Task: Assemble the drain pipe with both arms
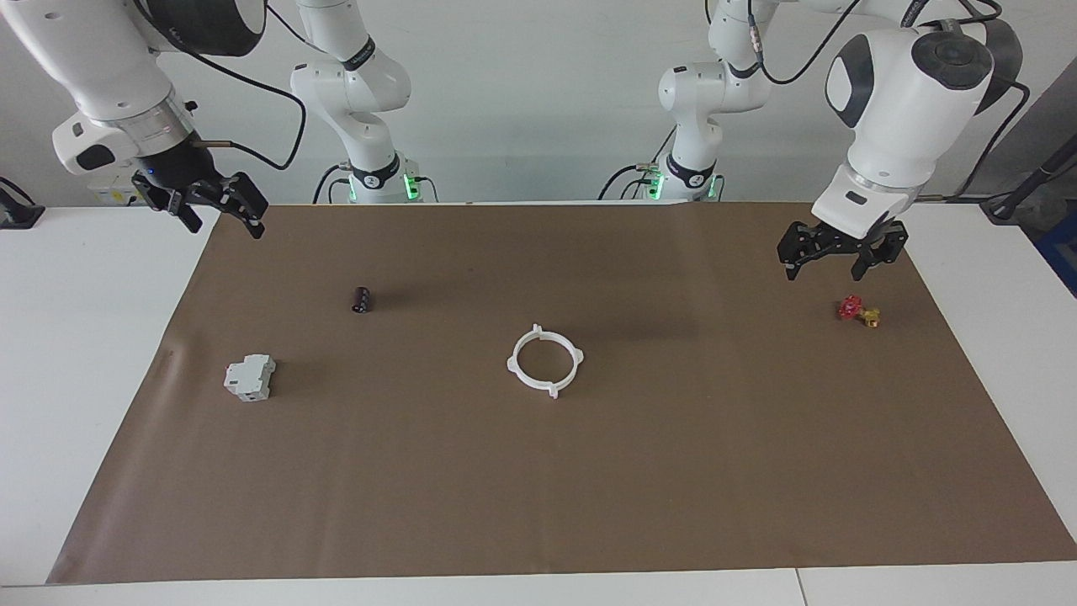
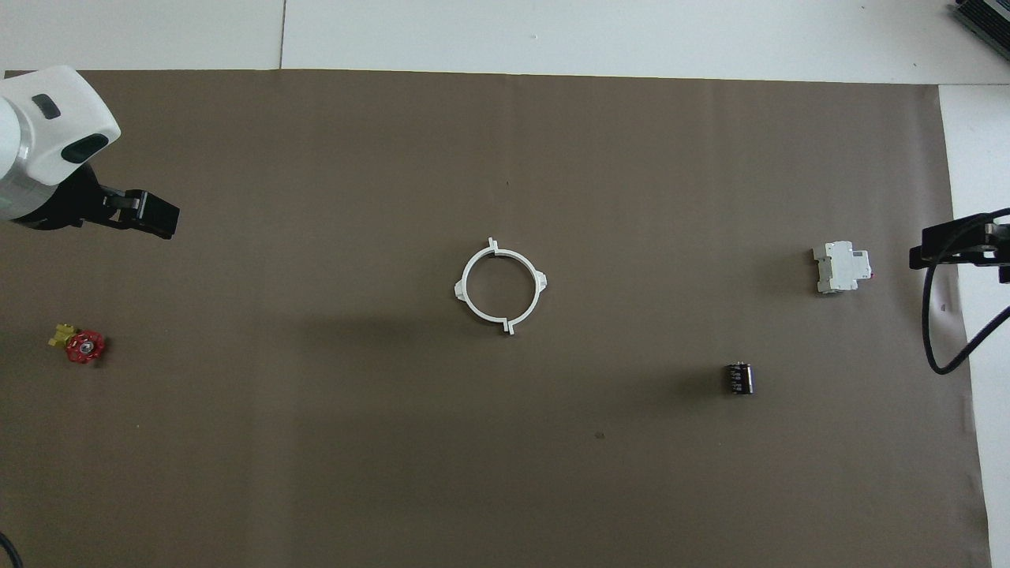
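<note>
Fingers of both the left gripper (image 1: 839,257) and right gripper (image 1: 210,212) spread, holding nothing. White ring (image 1: 545,360) at frame centre looks assembled; little apparently left.

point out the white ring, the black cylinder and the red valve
white ring (image 1: 515,365), facing view, on its rim
black cylinder (image 1: 361,300), facing view, on its side
red valve (image 2: 84,346), overhead view, on its handwheel
</note>
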### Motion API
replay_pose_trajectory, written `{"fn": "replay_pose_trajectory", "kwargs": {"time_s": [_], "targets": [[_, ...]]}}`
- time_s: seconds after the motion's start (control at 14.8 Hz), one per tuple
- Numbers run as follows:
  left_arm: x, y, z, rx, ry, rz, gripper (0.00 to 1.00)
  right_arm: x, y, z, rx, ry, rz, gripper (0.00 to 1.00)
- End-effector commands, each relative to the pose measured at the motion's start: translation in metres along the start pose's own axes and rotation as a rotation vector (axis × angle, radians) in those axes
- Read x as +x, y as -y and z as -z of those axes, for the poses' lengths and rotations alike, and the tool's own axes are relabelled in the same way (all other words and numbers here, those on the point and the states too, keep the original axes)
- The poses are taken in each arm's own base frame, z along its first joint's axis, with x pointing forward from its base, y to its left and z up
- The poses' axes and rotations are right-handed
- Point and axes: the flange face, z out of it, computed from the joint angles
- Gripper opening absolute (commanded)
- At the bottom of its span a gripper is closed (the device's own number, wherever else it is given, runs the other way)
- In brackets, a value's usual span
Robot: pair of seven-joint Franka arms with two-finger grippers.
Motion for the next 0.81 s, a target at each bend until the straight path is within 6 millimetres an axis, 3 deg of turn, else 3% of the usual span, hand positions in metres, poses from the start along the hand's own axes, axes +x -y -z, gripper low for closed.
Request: {"fn": "replay_pose_trajectory", "kwargs": {"time_s": [0.0,0.27,0.54,0.75], "targets": [[-0.028,0.023,0.038,-0.04,-0.003,-0.006,1.0,-0.004,-0.003,0.003,0.005,-0.005,0.028,1.0],[-0.039,0.041,0.058,-0.039,-0.019,0.037,1.0,-0.004,-0.006,0.003,0.005,-0.006,0.023,1.0],[-0.037,0.048,0.041,-0.104,0.01,0.086,1.0,-0.004,-0.008,0.003,0.005,-0.006,0.02,1.0],[-0.037,0.05,0.042,-0.105,0.009,0.138,1.0,-0.004,-0.008,0.002,0.005,-0.004,0.017,1.0]]}}
